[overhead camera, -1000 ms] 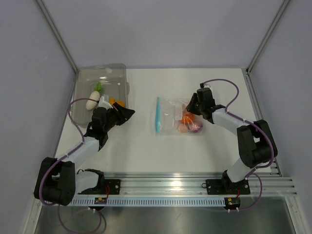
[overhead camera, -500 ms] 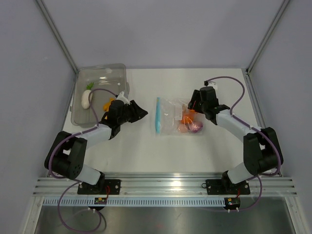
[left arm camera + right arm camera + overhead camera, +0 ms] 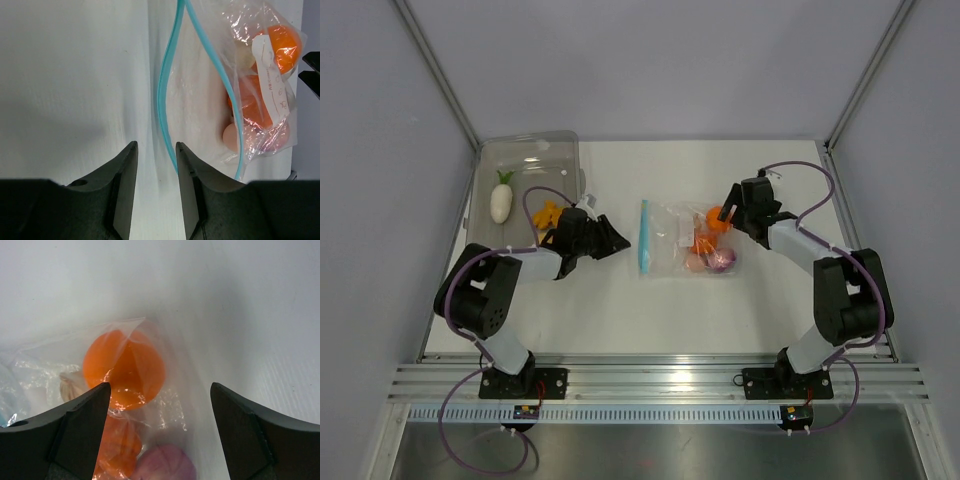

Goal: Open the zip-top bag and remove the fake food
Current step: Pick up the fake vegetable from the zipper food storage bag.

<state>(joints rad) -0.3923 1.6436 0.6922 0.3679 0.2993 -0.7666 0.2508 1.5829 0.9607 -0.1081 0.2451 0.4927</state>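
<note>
Robot lab test cell, not a home: plain white table (image 3: 620,310) boxed in by grey panels (image 3: 660,60) w/ metal corner posts (image 3: 440,72) far left & right; 2 robot arms (image 3: 840,290) bolted to aluminium rail (image 3: 660,376) at near edge.

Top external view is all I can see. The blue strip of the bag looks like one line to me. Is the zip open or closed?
Observer: Open. In the left wrist view, the zip strip shows as two blue tracks spread well apart.
Operator: Is anything between the left fingers?
Observer: No. The left gripper has its fingers a little apart, with only bare table between them.
Operator: And the right one, does it hold something?
Observer: No. In the right wrist view, the right gripper is wide open and holds nothing. Under it, inside the bag, lies an orange ball, with a purple onion nearer the camera.
</note>
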